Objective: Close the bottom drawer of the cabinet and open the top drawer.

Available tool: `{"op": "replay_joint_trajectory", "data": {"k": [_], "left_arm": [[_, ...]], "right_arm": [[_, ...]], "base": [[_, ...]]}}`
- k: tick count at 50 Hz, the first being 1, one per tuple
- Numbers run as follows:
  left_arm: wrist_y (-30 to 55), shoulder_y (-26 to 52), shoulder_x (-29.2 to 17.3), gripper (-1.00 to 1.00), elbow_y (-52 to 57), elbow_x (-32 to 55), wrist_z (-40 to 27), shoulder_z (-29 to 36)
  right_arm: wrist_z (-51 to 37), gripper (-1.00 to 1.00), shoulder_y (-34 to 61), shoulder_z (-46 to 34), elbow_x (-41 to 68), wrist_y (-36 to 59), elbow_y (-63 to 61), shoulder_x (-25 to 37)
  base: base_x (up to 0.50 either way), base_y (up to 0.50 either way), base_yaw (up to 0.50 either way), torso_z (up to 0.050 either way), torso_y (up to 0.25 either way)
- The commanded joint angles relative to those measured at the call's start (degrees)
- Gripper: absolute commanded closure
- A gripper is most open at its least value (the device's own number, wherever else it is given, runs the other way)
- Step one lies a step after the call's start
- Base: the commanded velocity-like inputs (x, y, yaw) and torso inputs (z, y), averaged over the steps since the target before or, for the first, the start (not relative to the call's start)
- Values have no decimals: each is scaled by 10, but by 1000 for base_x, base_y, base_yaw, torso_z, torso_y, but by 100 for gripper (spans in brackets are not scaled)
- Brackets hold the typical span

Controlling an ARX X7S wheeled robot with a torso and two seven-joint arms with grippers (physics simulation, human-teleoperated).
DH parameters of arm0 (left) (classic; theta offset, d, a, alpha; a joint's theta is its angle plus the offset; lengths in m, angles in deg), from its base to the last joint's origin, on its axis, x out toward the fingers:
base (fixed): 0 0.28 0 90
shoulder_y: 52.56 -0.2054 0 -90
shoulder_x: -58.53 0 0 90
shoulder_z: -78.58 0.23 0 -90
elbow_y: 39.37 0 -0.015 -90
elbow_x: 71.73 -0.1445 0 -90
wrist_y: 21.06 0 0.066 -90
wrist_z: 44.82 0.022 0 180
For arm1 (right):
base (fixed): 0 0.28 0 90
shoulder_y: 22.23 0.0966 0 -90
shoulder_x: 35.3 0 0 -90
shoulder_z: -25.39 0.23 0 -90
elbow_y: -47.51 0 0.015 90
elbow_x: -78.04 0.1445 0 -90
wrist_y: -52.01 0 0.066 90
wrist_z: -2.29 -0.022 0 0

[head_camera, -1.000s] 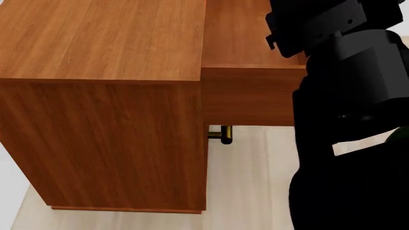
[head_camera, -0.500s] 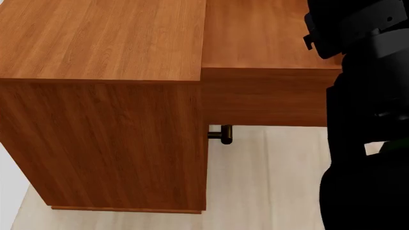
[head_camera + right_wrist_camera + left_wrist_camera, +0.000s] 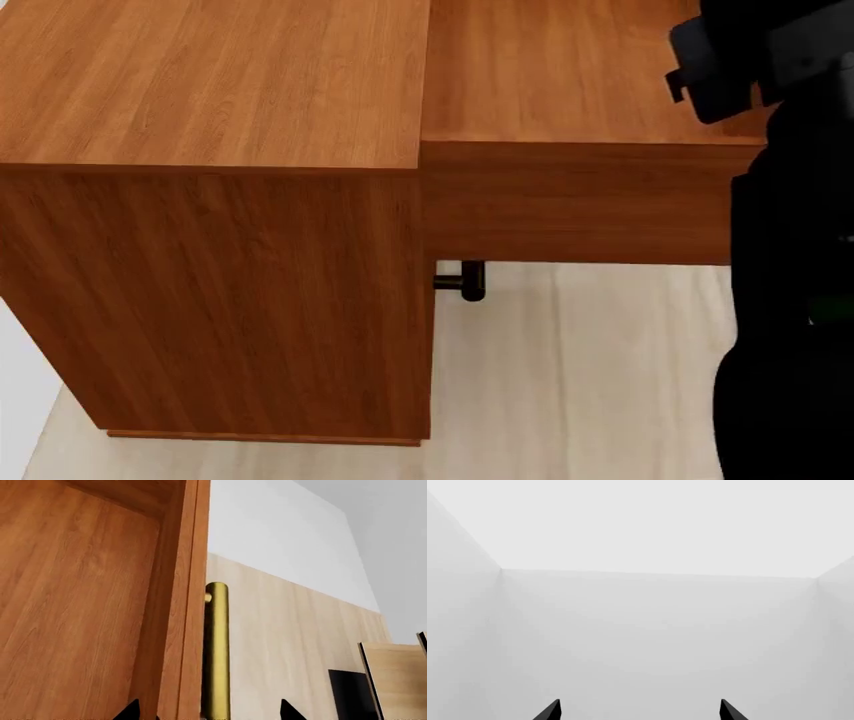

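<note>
While the cabinet (image 3: 214, 200) fills the head view's left, the top drawer (image 3: 574, 130) stands pulled well out of it, its front panel and brass handle (image 3: 216, 655) lying between the two fingertips of the right gripper (image 3: 210, 712), whose jaws are spread wide on either side of them. The left gripper (image 3: 639, 711) faces only bare pale walls, its jaws spread and holding nothing. A lower handle (image 3: 467, 281) shows under the open drawer; the bottom drawer's own state cannot be told.
</note>
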Motion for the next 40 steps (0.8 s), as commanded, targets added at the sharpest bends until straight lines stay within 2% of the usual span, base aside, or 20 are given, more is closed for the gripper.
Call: {"op": "replay_joint_trajectory", "data": {"k": [1, 40], "left_arm": [[2, 1, -2, -100, 4, 3, -3, 1], [12, 17, -6, -100, 14, 21, -13, -4]], "right_arm": [[-10, -100, 3, -55, -38, 4, 11, 21], [16, -100, 85, -74, -32, 14, 11, -10]], "base": [[0, 0, -6, 0, 0], [0, -1, -2, 0, 1]]}}
